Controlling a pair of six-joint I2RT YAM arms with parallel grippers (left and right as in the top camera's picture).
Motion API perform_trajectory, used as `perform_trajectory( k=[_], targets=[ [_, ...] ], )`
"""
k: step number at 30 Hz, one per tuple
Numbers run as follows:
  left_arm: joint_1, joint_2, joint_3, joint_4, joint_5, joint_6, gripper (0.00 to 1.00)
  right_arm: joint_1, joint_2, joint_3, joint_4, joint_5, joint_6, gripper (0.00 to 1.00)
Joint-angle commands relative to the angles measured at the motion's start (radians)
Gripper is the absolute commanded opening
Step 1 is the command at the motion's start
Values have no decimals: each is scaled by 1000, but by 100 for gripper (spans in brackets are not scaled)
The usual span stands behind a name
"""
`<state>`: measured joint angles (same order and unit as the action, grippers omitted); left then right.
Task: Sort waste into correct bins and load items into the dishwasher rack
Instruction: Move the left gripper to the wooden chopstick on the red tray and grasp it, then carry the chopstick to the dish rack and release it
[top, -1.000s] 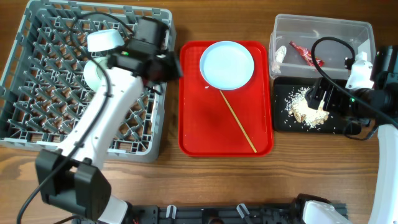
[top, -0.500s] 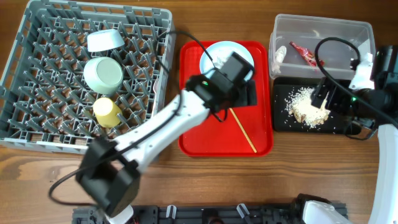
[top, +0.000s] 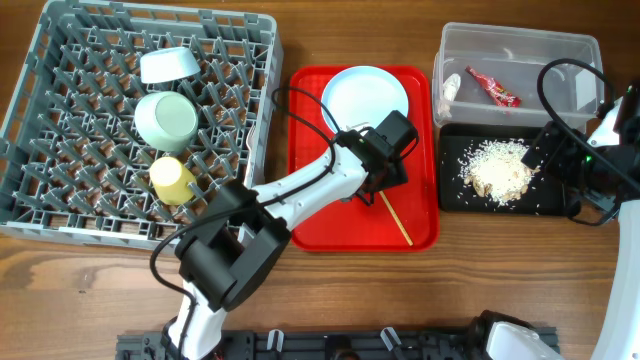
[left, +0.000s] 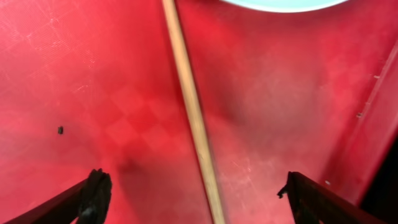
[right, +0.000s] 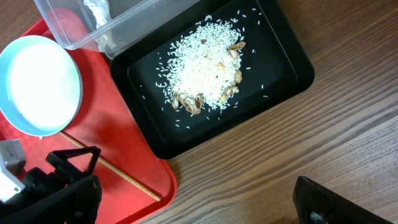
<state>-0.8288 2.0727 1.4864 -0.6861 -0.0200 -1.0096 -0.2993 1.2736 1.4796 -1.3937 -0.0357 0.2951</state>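
L fingers (left: 93, 193) spread apart, straddling thin round wooden stick (left: 193, 124) on scuffed red tray (left: 62, 74); R fingers (right: 336, 202): wide open, empty.

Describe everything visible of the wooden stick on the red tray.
The wooden stick is thin, straight and pale tan, and looks like bare wood. It lies flat and diagonal on the red tray, one end near the white plate, the other toward the tray's near right corner. The left end effector hovers open above it, one finger on either side, not gripping it.
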Motion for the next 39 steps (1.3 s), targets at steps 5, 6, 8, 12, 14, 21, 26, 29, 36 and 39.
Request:
perform_trajectory(
  k=[5,6,8,12,14,21,26,29,36,39],
  targets=[
    [-38,99,0,-6,-89,-24,78,-4,4,-3,5,13,18,100],
    [-46,104,0,-15,-116,-24,75,-4,4,-3,5,13,18,100],
    [-63,112,0,-42,-176,-24,73,-4,4,-3,5,13,18,100],
    [-79,121,0,-84,-209,-24,72,-4,4,-3,4,10,18,100],
    [-79,121,0,-89,-209,-24,72,-4,4,-3,4,10,18,100],
    [-78,121,0,-157,-192,-24,41,-4,4,-3,1,10,18,100],
    [-78,121,0,-155,-167,-24,20,-4,4,-3,0,10,18,100],
    [-78,121,0,-156,-167,-24,16,-4,4,-3,0,10,18,100],
    [-78,117,0,-156,-167,-24,6,-4,4,-3,0,10,18,100],
    [-71,103,0,-156,-168,-24,4,-4,4,-3,0,10,18,100]
  ],
)
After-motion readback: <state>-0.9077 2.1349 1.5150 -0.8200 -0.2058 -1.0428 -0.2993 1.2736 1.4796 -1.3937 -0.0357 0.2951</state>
